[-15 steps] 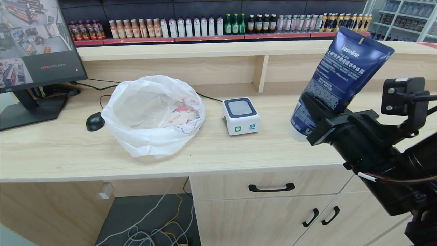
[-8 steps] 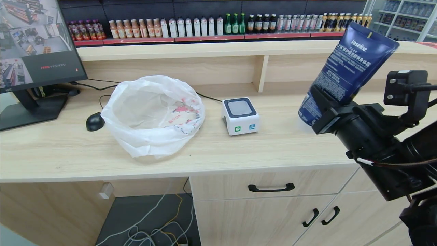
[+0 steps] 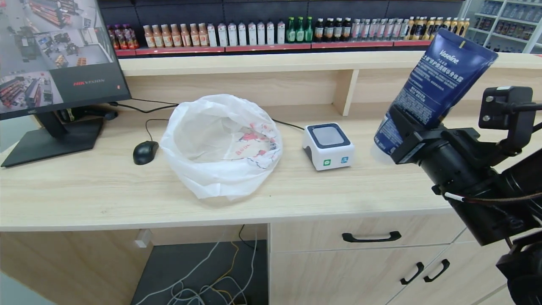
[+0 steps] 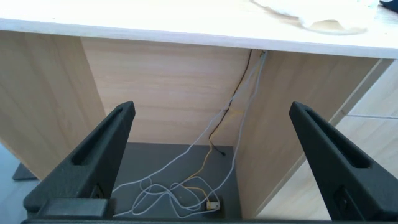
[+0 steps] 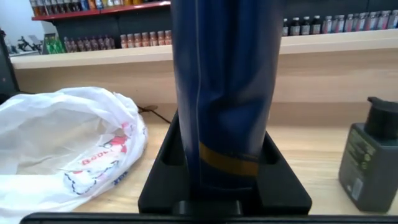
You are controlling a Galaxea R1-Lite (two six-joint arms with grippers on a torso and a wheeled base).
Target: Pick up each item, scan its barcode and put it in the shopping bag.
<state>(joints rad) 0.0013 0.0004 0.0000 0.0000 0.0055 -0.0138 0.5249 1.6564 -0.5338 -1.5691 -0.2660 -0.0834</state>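
Right claw (image 3: 407, 132) clamps blue tube (image 3: 438, 76) (tilted); left claw (image 4: 211, 115) spread wide; shopping bag (image 3: 220, 146) gapes on counter (image 3: 84, 190)

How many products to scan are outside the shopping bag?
2: blue tube in the right end effector above the counter; a dark bottle standing on it. Others may be hidden.

White lettering ran down the blue tube (image 3: 440, 80), red print marked the shopping bag (image 3: 203, 140), a red logo the monitor (image 3: 63, 55), two icons the scanner (image 3: 328, 146).
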